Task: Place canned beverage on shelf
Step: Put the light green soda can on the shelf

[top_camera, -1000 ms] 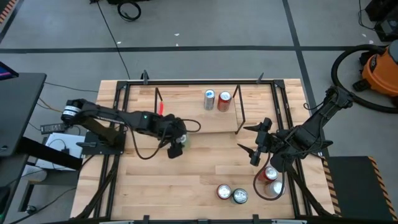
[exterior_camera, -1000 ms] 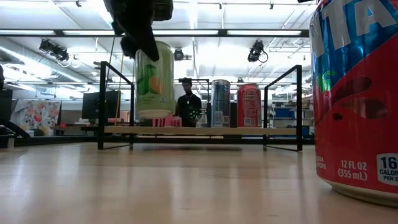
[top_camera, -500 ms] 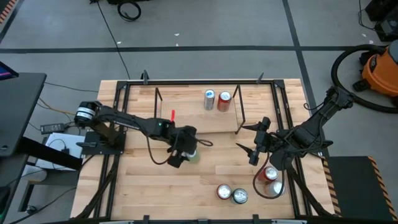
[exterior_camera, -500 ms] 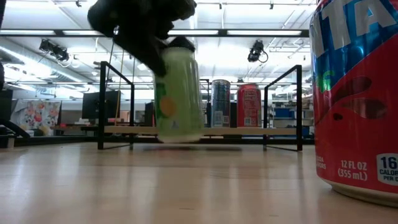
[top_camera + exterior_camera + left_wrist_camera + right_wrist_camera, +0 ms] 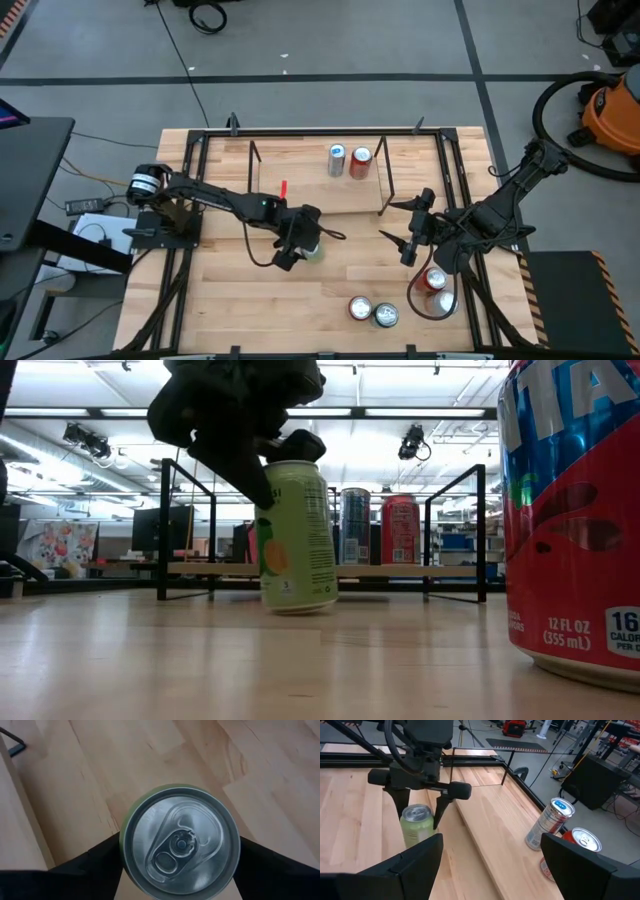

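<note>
The green can [image 5: 311,247] stands upright on the bench [image 5: 230,300], just in front of the shelf [image 5: 310,198] and not on it, a little left of the shelf's middle; the low view shows its base on the wood with a slight lean. The left tool [image 5: 300,243] sits directly over the can, looking down on the lid at a tilt, one finger [image 5: 100,862] on each side of the body. In the right wrist view the fingers stand close beside the can wall, holding the can between them. The can's long axis is vertical and at a slant to the tool's approach. The shelf deck lies beyond the can, on the far side, with a blue can [image 5: 337,160] and a red can [image 5: 360,162] already at its right end. The right tool [image 5: 412,230] waits, fingers spread and holding nothing, right of the shelf; the left arm is plainly nearer.
</note>
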Controlling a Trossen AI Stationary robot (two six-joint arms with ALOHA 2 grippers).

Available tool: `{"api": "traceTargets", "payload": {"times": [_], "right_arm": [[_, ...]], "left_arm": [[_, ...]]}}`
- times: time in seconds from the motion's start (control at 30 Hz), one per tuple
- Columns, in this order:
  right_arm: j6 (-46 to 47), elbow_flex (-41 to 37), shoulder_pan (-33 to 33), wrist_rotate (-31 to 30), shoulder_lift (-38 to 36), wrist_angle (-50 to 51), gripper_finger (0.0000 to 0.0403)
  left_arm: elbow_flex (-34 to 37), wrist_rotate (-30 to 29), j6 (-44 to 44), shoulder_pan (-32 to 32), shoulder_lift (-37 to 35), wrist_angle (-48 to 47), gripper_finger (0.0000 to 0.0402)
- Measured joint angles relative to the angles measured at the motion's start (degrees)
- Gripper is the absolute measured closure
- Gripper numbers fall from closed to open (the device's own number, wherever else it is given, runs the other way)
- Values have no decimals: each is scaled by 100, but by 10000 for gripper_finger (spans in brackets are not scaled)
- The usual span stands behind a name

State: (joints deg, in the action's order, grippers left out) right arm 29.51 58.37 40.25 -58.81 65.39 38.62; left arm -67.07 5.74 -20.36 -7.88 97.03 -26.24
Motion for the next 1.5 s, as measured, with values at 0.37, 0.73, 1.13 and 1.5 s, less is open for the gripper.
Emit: {"api": "traceTargets", "payload": {"times": [0.37, 0.73, 1.13, 1.5], "right_arm": [[-13, 1, 0, 0, 0, 4, 56], [9, 1, 0, 0, 0, 4, 56], [9, 2, -23, -2, 0, 2, 56], [-126, -1, -213, 154, 13, -88, 56]], "left_arm": [[-93, -644, 294, -211, 15, -58, 8], [-974, -1066, 1755, -407, 13, -446, 6], [-1052, -1835, 4657, -492, 11, -667, 6], [-2074, -2611, 5115, -926, 573, -1767, 5]]}}
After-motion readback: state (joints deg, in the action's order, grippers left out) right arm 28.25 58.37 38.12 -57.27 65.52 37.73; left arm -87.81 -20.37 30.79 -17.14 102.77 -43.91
